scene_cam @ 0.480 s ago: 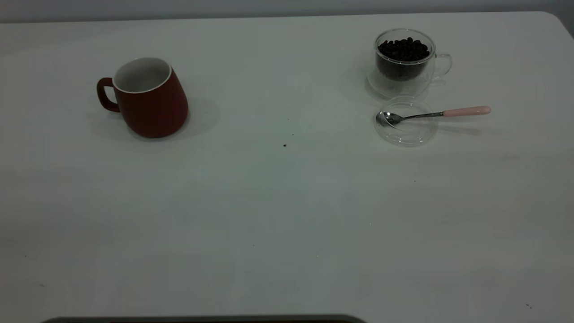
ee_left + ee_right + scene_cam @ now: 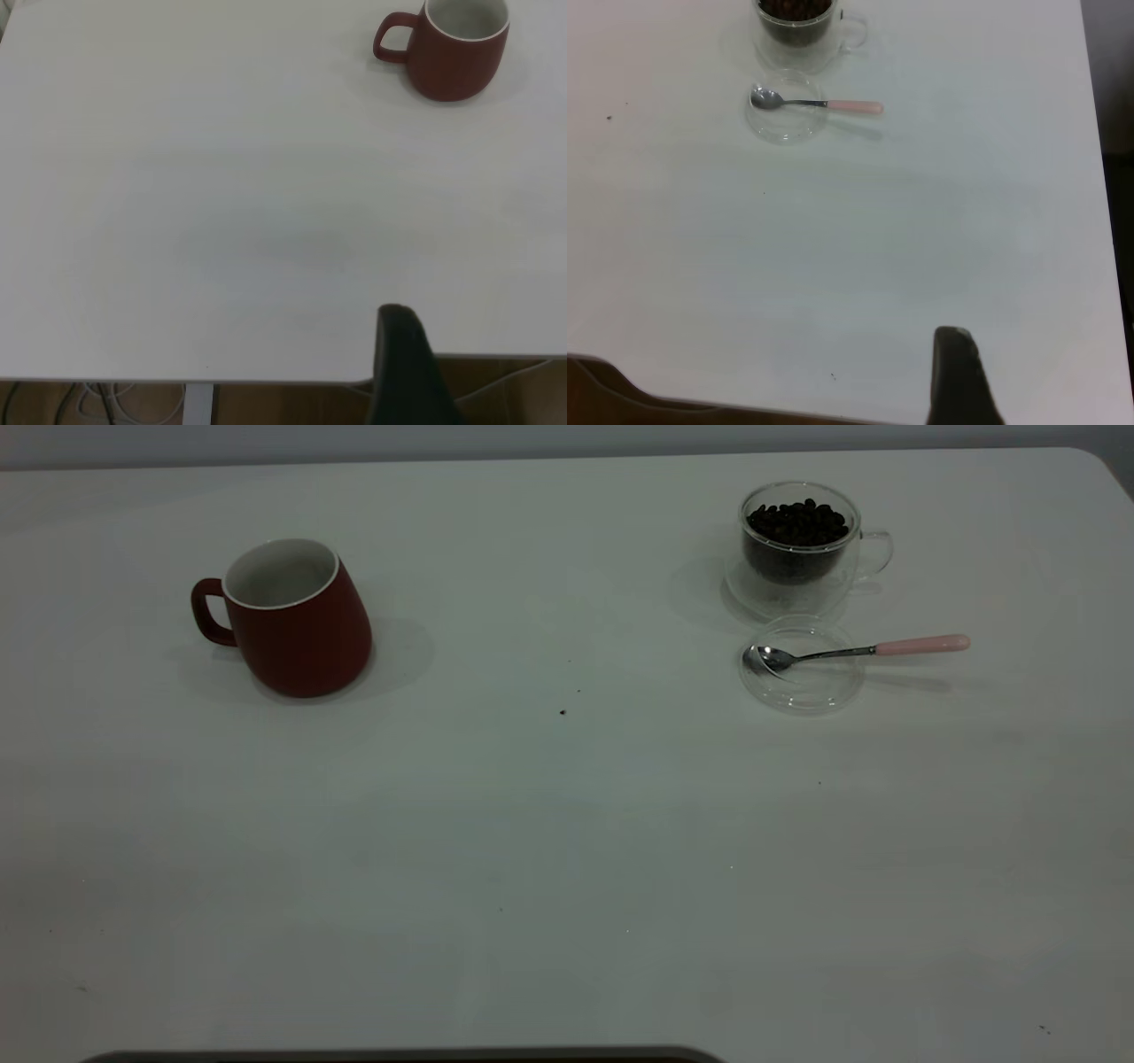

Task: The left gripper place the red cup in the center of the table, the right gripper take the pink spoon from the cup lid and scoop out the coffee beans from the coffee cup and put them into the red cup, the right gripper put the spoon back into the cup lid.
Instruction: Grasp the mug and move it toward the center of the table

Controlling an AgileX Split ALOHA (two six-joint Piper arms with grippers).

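Two hands: both sit at the near edge of the desk, well apart from every task thing, and neither shows in the exterior view.
Left hand [image 2: 409, 372]: only one dark finger shows in its own wrist view, over the desk's near edge; I cannot tell whether it is wide or narrow; it holds nothing that can be seen.
Right hand [image 2: 957, 376]: likewise a single dark finger at the desk's near edge in its wrist view; its spread cannot be told.
Desk [image 2: 567, 850]: plain white, with a few tiny dark specks near the middle.
Red cup [image 2: 297, 618]: upright on the left part of the desk, toward the far side, handle pointing left, white inside.
Coffee cup [image 2: 802, 545]: clear glass, upright at the far right, handle pointing right.
Coffee beans [image 2: 796, 521]: dark, filling the coffee cup nearly to the rim.
Cup lid [image 2: 802, 666]: clear disc lying flat just in front of the coffee cup.
Pink spoon [image 2: 855, 650]: bowl resting inside the cup lid, pink handle reaching out over the rim to the right.
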